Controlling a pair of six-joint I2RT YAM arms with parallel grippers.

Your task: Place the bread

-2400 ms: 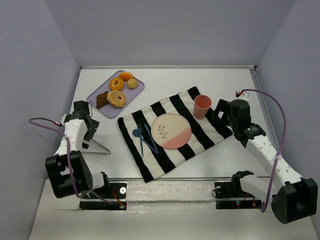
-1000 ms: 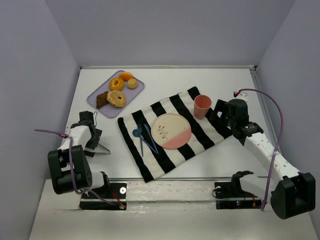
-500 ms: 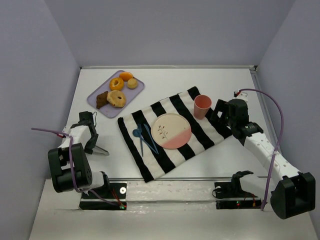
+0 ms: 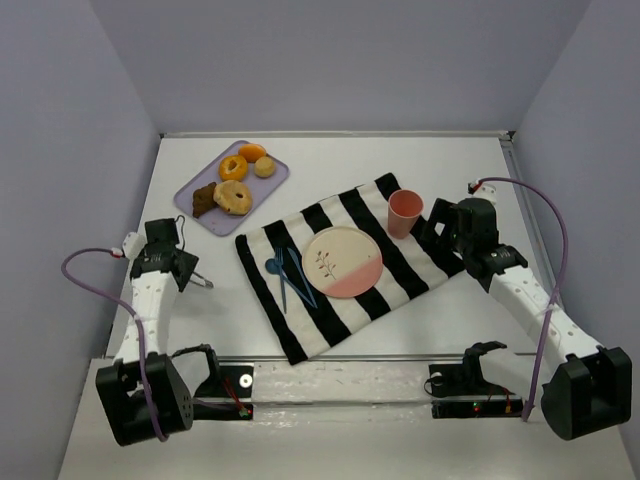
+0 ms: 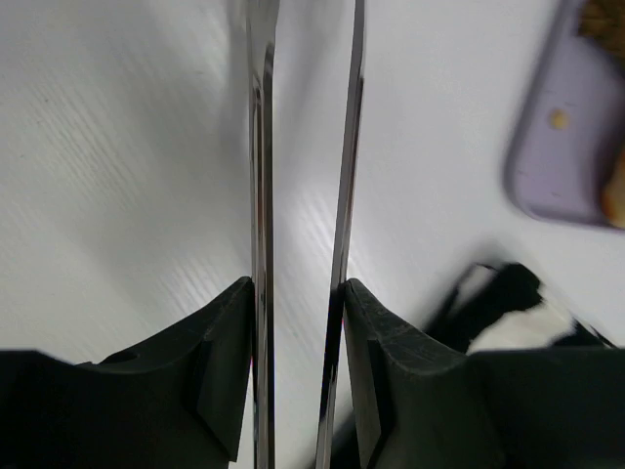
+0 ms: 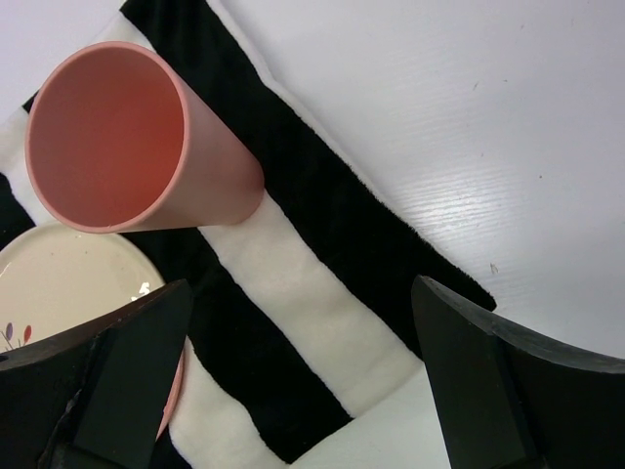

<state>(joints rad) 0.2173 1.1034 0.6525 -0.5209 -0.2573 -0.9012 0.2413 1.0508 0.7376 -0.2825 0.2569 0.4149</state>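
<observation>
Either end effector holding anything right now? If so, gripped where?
Left end effector is clamped on the tongs, squeezing both arms from the outside. Right end effector is open, holding nothing.

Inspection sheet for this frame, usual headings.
Surface: white table, striped cloth laid askew.
Job's things: breads on purple tray, far left; plate on cloth, bare.
Clutter: pink cup, blue cutlery, both on cloth.
Grippers: left gripper shut on metal tongs, nothing seen in them; right gripper open beside cup.
Cables: left cable, right cable, purple loops, off the items.
Surroundings: plain walls; nothing else seen.
</observation>
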